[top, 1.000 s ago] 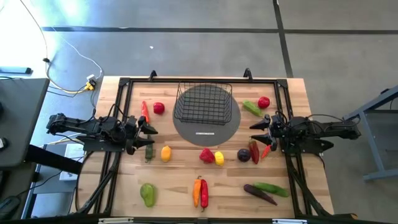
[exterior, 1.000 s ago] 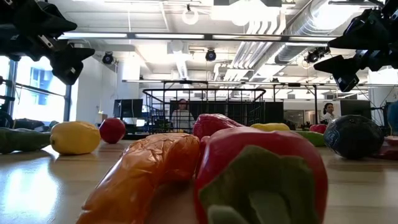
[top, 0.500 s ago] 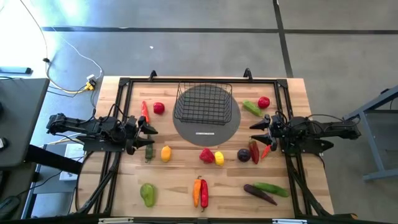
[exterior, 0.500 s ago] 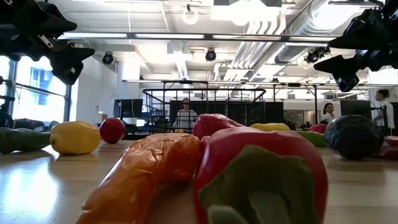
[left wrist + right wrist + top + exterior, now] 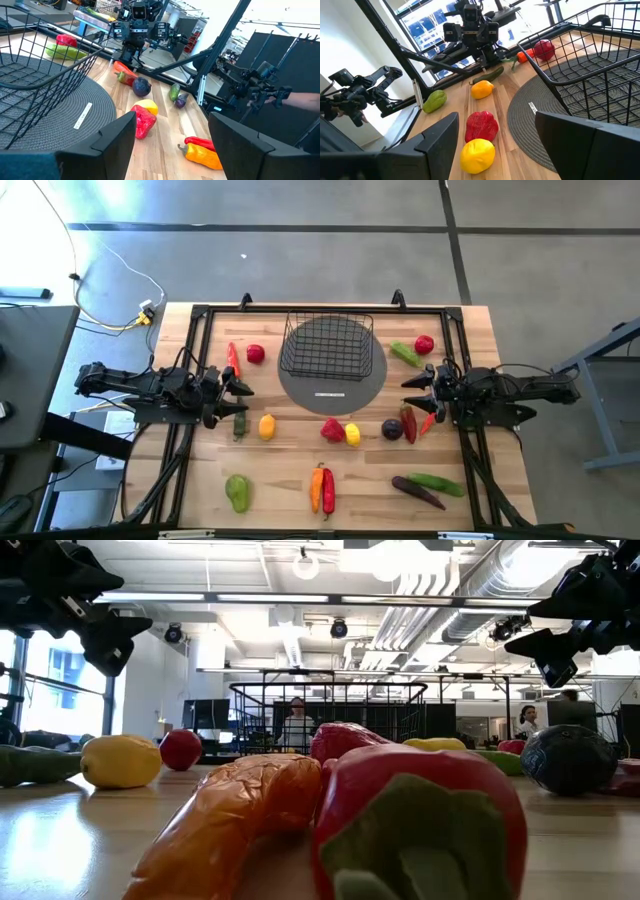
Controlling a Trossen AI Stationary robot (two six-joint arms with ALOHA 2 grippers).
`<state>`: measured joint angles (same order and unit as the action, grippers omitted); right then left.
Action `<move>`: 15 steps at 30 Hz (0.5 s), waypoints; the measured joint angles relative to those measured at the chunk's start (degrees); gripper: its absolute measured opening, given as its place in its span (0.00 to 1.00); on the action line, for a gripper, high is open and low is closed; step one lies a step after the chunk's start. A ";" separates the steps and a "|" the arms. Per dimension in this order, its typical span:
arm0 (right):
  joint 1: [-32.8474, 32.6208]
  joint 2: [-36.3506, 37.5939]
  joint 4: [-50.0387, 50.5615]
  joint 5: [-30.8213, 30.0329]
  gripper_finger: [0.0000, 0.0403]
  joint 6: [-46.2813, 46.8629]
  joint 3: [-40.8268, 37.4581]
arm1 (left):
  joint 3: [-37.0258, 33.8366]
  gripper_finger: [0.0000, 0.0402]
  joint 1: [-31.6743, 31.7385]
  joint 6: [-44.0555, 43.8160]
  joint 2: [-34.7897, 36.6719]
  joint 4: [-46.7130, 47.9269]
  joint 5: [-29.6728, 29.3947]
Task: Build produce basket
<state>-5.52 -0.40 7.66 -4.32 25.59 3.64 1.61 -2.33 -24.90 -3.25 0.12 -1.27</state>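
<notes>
A small black wire-mesh basket (image 5: 327, 346) stands empty on a round grey woven mat (image 5: 332, 378) at the far middle of the wooden table (image 5: 280, 470). Toy fruits and vegetables lie scattered on the wood around it, among them a red tomato (image 5: 256, 354), a yellow lemon (image 5: 267, 426) and a green pear (image 5: 237, 492). The left gripper (image 5: 243, 389) and right gripper (image 5: 408, 384) hover at opposite sides of the mat, fingers parted, each holding nothing.
</notes>
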 joint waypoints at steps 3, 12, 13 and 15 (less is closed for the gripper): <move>-0.02 -0.02 0.00 -0.02 0.61 -0.05 -0.02 | 0.00 0.60 0.00 -0.01 0.00 0.00 -0.01; 0.00 -0.02 -0.09 -0.02 0.61 1.46 -0.01 | 0.00 0.60 0.01 0.01 0.00 0.00 -0.01; 0.01 -0.01 -0.09 -0.03 0.61 2.54 -0.02 | 0.02 0.60 0.01 0.00 0.00 0.00 0.01; 0.01 -0.02 -0.11 -0.03 0.61 5.04 -0.01 | 0.00 0.60 0.02 -0.01 0.00 0.00 -0.01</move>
<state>-5.52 -0.42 7.55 -4.35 30.64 3.63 1.61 -2.31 -24.91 -3.25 0.12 -1.28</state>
